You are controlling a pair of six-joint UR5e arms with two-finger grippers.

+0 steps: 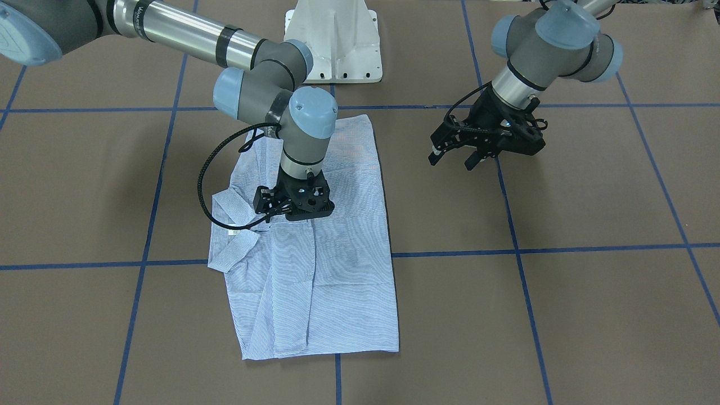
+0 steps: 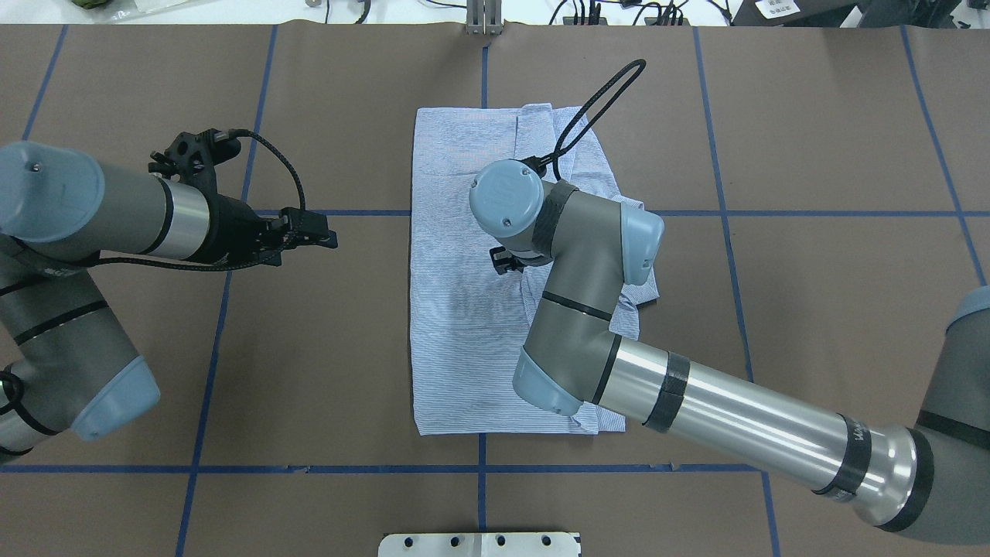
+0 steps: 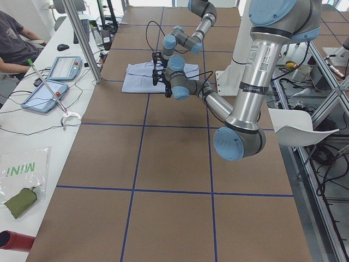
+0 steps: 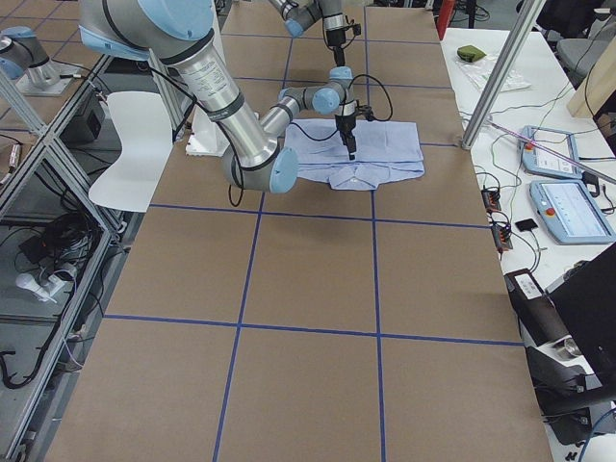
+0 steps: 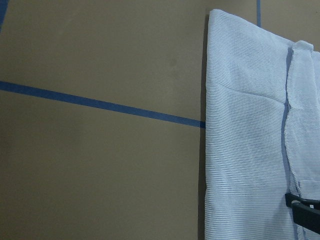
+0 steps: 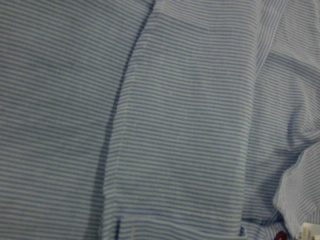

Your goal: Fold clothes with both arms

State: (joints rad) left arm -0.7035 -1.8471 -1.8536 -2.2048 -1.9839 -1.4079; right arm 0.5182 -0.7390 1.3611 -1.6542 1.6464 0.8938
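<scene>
Right end effector (image 1: 284,209), black, two-finger: points straight down, tips on the cloth, left of centre in the front-facing frame. Its wrist camera shows only stripes close up, so I cannot tell how far the jaws are parted or whether any cloth is pinched.

Left end effector (image 1: 453,158), same black type: upper right of that frame, hanging above bare worktop, fingers spread with nothing between them, well apart from the garment.

Light blue, finely white-striped button-up shirt (image 1: 337,270): flat at frame centre, folded to a long rectangle. The collar (image 1: 225,216) and small white neck label (image 1: 233,228) stick out at its left edge, just beside the right end effector. It lies on a brown worktop (image 1: 590,197) taped with a blue grid.

Risks (judgement only):
- If the right end effector rises with a layer caught, the folded stack could drag open.
- With the left one this far off, a one-sided pull would likely skew the rectangle.
- The black cable loop (image 1: 201,180) hangs near the collar and might snag it.

Writing:
- The neck label is too small to read.
- The print on the right arm (image 2: 735,418), on its silver tube, is illegible.
- A clear bag (image 3: 19,170), lower left of the left-side view, bears green letters, apparently "MINI", upside down.
</scene>
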